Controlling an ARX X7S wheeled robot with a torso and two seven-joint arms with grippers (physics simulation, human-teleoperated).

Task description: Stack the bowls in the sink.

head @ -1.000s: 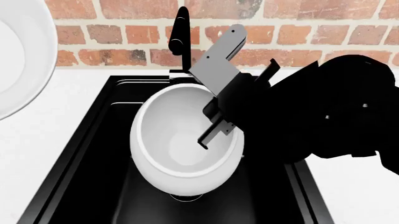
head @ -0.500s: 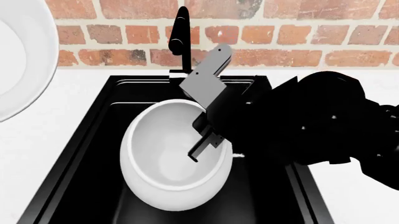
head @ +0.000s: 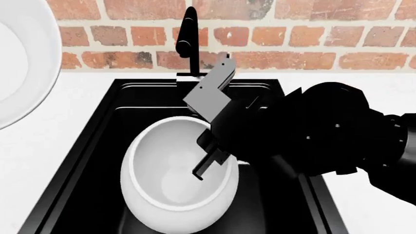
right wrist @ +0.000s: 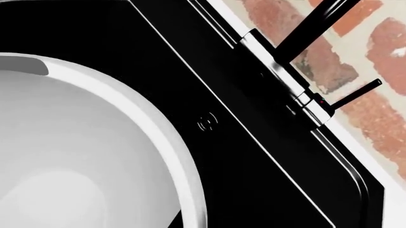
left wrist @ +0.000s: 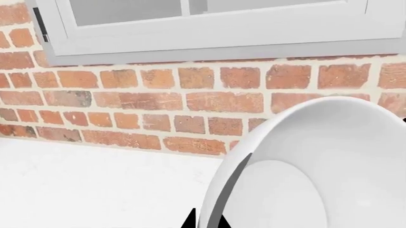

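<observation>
Bowls are seen in two places: one white bowl [head: 172, 183] is held over the black sink [head: 97, 146] by the right gripper [head: 215, 163], clamped on its rim, below the tall faucet [head: 188, 39]. A second bowl [head: 19, 63] is raised above the white counter [head: 39, 146]; the left gripper's grip cannot be told.

Second bowl [head: 19, 58] (left edge) mostly cut off
</observation>
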